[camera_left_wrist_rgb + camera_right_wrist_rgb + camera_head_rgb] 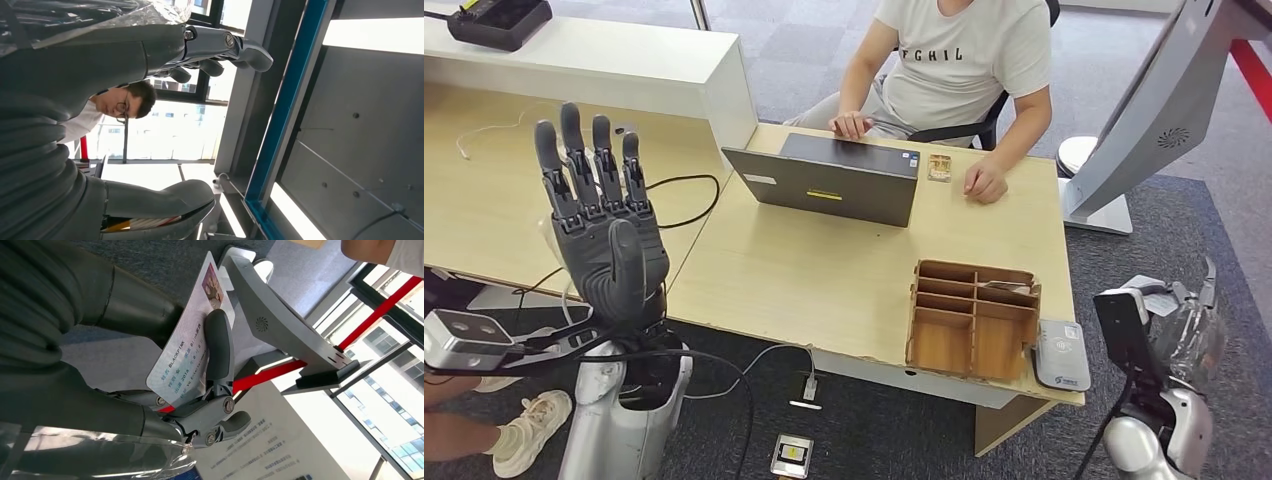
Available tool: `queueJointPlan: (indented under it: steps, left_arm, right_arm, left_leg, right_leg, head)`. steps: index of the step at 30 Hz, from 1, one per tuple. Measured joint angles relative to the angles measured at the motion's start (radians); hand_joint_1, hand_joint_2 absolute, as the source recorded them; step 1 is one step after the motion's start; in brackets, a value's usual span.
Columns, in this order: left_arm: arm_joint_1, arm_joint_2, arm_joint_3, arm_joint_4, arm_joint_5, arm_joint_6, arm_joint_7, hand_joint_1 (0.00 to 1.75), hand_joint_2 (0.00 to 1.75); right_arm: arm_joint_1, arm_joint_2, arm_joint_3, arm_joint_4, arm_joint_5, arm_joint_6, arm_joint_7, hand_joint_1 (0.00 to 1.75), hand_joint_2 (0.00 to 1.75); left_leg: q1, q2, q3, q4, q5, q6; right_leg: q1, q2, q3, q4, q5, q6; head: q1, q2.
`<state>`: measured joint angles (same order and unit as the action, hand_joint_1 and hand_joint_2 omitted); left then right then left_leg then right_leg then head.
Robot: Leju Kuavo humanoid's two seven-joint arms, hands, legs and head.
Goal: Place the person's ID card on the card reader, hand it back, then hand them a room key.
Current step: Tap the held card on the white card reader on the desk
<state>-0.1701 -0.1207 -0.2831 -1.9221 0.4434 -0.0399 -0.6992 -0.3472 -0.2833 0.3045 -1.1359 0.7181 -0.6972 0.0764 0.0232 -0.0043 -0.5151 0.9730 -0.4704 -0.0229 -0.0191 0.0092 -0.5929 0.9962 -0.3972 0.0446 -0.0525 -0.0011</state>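
The right hand [200, 390] pinches the ID card [187, 347] between thumb and fingers [219, 345], off the surface [824, 270] edge at 4 o'clock in the head view. Risk: the pinch covers little of the card, so a fast swing toward the card reader [1062, 355] at 4 o'clock could let it slip or tilt. A tilted card may catch the wooden organiser [972, 318] just beside the reader. The card is thin, white, printed, with a small photo. The left hand [604, 225] is raised at 9 o'clock, fingers spread, holding nothing.
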Motion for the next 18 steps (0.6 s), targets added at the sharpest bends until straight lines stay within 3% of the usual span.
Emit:
queueJointPlan:
  steps: [18]
  left_arm:
    - [-0.006,0.008,-0.014,-0.011,-0.013,-0.017,0.000,0.00,1.75]
  right_arm:
    - [0.083,0.025,-0.033,0.030,-0.054,0.001,-0.012,1.75,1.75]
  left_leg:
    - [0.000,0.000,0.000,0.000,0.000,0.000]
  right_leg:
    - [0.000,0.000,0.000,0.000,0.000,0.000]
  head:
    - [0.000,0.000]
